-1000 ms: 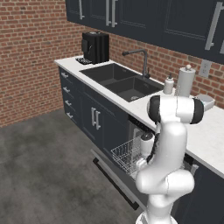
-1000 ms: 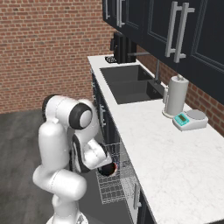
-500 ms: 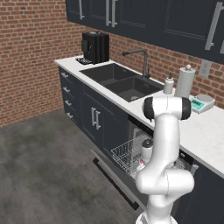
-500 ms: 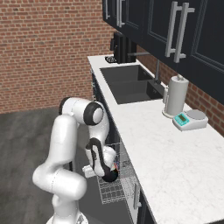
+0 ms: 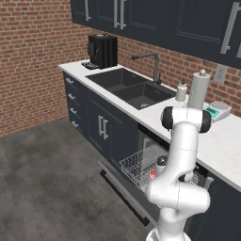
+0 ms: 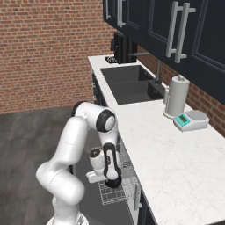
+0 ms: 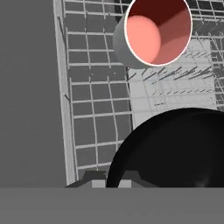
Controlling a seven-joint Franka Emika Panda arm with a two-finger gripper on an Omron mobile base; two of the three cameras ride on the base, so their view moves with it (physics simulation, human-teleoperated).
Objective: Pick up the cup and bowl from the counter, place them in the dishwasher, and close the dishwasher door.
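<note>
Cup [image 7: 153,33] already lies in the rack [image 7: 94,94]. Claw [image 7: 111,181] is pinched on the bowl [image 7: 175,148], held above the rack. Remaining, in my judgement: release the bowl, close the door [image 5: 120,195].

We see our white arm bent over at the elbow, with the hand reaching straight down low in front of our base. Our gripper [image 7: 111,178] sits at six o'clock in the hand view, with its tips squeezed close together.
</note>
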